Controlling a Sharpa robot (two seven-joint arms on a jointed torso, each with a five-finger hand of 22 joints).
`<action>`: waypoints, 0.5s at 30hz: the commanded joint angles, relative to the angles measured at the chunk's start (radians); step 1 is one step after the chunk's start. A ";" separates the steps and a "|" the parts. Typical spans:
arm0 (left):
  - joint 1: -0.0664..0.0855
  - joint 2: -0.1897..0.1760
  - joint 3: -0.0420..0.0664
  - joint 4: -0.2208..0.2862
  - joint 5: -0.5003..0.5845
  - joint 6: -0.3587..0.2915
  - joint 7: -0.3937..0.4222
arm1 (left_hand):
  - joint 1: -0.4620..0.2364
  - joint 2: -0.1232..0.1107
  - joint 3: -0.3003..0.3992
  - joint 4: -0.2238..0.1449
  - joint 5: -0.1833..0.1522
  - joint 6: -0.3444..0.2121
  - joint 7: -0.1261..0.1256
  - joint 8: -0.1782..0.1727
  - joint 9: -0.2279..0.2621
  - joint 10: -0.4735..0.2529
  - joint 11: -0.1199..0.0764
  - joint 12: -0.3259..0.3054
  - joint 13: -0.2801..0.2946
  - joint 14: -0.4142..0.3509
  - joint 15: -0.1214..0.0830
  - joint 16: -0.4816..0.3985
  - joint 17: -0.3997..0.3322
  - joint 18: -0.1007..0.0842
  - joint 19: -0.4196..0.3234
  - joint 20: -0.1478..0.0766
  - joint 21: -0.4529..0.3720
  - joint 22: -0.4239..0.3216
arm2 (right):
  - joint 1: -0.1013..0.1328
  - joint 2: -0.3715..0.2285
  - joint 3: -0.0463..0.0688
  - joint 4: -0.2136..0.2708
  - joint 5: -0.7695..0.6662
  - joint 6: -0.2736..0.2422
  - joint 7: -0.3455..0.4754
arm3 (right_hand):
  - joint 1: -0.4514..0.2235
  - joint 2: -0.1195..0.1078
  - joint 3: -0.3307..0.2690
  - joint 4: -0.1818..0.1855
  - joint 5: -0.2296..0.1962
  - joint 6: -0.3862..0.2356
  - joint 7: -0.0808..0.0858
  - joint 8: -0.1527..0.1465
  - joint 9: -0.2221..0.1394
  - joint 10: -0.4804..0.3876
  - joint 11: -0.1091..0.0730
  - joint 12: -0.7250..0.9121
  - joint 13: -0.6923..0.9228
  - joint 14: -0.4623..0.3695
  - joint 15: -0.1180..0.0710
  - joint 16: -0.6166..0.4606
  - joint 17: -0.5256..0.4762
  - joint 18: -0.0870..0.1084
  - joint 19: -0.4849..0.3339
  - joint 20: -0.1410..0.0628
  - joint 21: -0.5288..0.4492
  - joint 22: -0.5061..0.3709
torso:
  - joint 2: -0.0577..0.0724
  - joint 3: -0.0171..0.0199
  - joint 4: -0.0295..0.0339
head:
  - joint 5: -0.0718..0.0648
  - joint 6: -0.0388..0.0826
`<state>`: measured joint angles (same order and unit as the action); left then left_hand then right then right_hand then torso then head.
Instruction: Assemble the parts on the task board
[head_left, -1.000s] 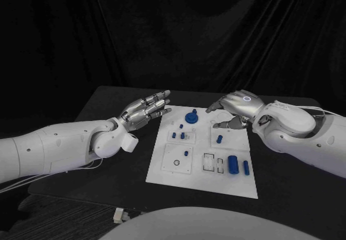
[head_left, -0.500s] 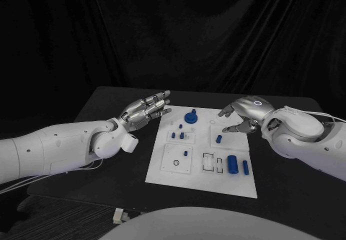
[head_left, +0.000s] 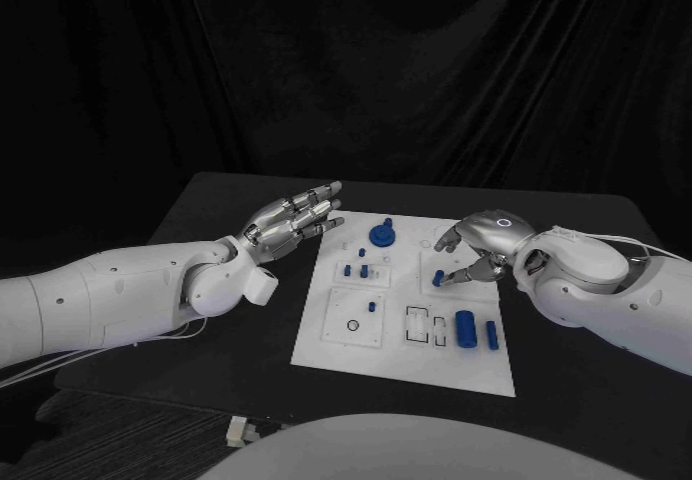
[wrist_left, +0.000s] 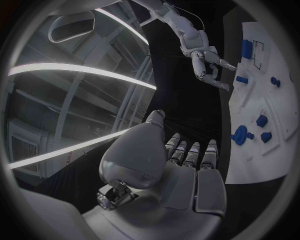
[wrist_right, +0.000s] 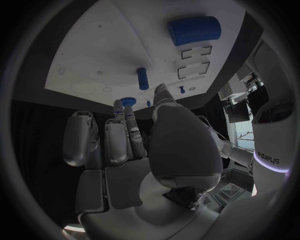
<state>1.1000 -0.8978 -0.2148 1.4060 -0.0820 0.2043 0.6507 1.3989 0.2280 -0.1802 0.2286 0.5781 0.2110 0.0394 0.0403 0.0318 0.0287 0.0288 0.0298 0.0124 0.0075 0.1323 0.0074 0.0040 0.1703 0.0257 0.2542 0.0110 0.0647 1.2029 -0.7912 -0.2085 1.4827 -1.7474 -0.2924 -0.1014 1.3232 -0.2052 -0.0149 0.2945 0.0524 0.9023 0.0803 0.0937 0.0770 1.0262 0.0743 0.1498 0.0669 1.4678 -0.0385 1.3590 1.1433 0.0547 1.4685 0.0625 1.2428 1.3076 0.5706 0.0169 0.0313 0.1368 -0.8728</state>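
The white task board (head_left: 404, 355) lies in the middle of the black table. On it are a blue knob (head_left: 382, 236) at the far end, small blue pegs (head_left: 361, 270), a thick blue cylinder (head_left: 466, 328) and a slim one (head_left: 492, 335). My right hand (head_left: 476, 250) hovers over the board's far right part, fingers pointing down near a small blue peg (head_left: 438, 275), holding nothing. The right wrist view shows its bare palm (wrist_right: 125, 165) below the board (wrist_right: 106, 50) and the thick cylinder (wrist_right: 195, 30). My left hand (head_left: 296, 218) floats open beside the board's far left edge.
Black table (head_left: 216, 210) surrounds the board, with dark curtain behind. In the left wrist view the board (wrist_left: 253, 162) with the knob (wrist_left: 240, 136) lies beside my left palm (wrist_left: 187, 180), and the right hand (wrist_left: 206, 57) hangs beyond it.
My right hand has come from the board's far edge toward me and lower, now over the board's far right part. The left hand has stayed still.
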 joint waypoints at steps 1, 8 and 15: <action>-0.002 0.003 0.001 0.000 0.006 0.015 0.009 | 0.011 0.000 0.000 -0.005 0.005 0.006 0.002 0.005 0.001 0.001 -0.003 0.005 0.001 0.000 0.005 0.006 0.002 0.010 0.001 0.006 0.006 0.001 | -0.008 0.006 0.001 -0.008 0.000 0.047 0.019 | 0.016 0.023 0.019 -0.001 0.011 0.007 0.006 0.006 0.000 0.009 -0.001 -0.007 -0.001 0.035 -0.003 0.002 -0.003 0.015 0.033 -0.003 -0.001 0.169 | 0.000 0.0001 0.0000 | -0.002 0.000; -0.004 0.002 0.001 -0.001 0.006 0.016 0.013 | 0.011 0.000 0.000 -0.005 0.005 0.006 0.002 0.005 0.001 0.001 -0.003 0.005 0.001 0.000 0.005 0.006 0.002 0.010 0.001 0.006 0.006 0.001 | -0.026 0.025 0.001 -0.027 0.000 0.066 0.036 | 0.078 0.065 0.052 -0.015 0.127 0.033 0.010 0.014 0.003 0.015 -0.005 -0.015 0.001 0.034 -0.007 0.003 -0.008 0.014 0.032 -0.005 0.003 0.171 | 0.000 0.0001 0.0006 | -0.002 0.000; -0.006 0.004 0.001 0.001 0.006 0.021 0.020 | 0.010 0.002 0.001 -0.005 0.005 0.017 0.007 0.009 0.003 0.003 -0.002 0.009 0.002 0.001 0.009 0.009 0.003 0.010 0.004 0.008 0.008 0.005 | -0.038 0.042 0.001 -0.047 0.000 0.060 0.058 | 0.107 0.084 0.061 -0.034 0.193 0.038 0.008 0.011 0.002 0.046 -0.007 -0.003 0.003 0.036 -0.006 0.012 0.004 0.011 0.034 -0.005 0.019 0.176 | 0.000 -0.0002 0.0002 | -0.005 0.000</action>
<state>1.0952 -0.8966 -0.2148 1.4048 -0.0820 0.2089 0.6513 1.3989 0.2280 -0.1802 0.2287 0.5781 0.2183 0.0466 0.0448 0.0337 0.0287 0.0288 0.0346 0.0139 0.0075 0.1323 0.0123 0.0056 0.1702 0.0293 0.2578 0.0149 0.0689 1.1674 -0.7514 -0.2085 1.4393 -1.7456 -0.2440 -0.0685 1.4245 -0.1182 0.0476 0.2644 0.2448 0.9332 0.0892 0.1036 0.0786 1.0665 0.0658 0.1414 0.0688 1.4678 -0.0385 1.3666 1.1472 0.0546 1.4685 0.0625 1.2587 1.3075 0.5704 0.0169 0.0314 0.1327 -0.8728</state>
